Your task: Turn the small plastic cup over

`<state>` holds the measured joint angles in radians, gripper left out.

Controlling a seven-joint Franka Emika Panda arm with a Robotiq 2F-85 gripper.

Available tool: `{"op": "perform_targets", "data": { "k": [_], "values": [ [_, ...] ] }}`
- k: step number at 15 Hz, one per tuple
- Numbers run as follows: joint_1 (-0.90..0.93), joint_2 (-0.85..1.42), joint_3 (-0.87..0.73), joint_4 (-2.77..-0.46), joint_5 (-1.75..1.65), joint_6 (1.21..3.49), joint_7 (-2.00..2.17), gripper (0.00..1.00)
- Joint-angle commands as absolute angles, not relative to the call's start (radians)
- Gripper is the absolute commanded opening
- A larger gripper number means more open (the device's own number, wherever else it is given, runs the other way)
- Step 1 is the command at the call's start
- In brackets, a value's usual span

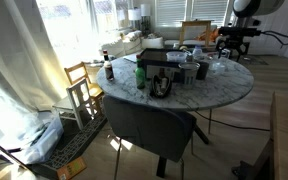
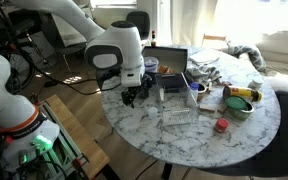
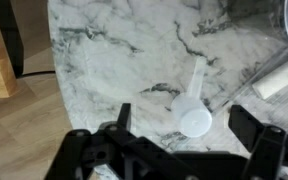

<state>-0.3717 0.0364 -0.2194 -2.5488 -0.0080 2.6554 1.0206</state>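
Small plastic cup point(image 3: 196, 118), white, with a flat handle point(image 3: 198, 78), lying on the marble desk point(image 3: 104, 50). The gripper point(image 3: 184, 120) hangs over the cup, its jaws spread wide to either side and holding nothing. The cup is judged light, thin-walled, rigid and slippery, apt to skid if nudged; the handle or the rim looks like the surest hold. Near the cup lies a pale cylinder point(image 3: 280, 80), which might foul one jaw. The desk's edge runs well apart on the cup's other side.
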Motion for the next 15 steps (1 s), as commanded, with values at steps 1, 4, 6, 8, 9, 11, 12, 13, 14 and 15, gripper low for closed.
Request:
{"op": "perform_targets", "data": {
  "k": [1,4,6,8,9,11,12,13,14,15],
  "values": [
    [-0.334,0.04,-0.256,-2.546,-0.003,2.655,1.014,1.0],
    [-0.33,0.035,-0.258,-2.546,-0.003,2.656,1.015,1.0],
    [-0.324,0.077,-0.254,-2.514,0.006,2.636,1.006,1.0],
    [-0.311,0.113,-0.252,-2.492,0.011,2.631,1.012,1.0],
    [-0.301,0.138,-0.255,-2.483,-0.01,2.649,1.047,1.0],
    [-0.278,0.174,-0.258,-2.467,-0.014,2.65,1.076,1.0],
    [-0.265,0.193,-0.263,-2.46,-0.024,2.653,1.096,1.0],
    [-0.253,0.213,-0.268,-2.452,-0.028,2.66,1.111,1.0],
    [-0.24,0.233,-0.278,-2.444,-0.039,2.672,1.136,1.0],
    [-0.23,0.252,-0.286,-2.437,-0.037,2.689,1.148,1.0]
  ]
}}
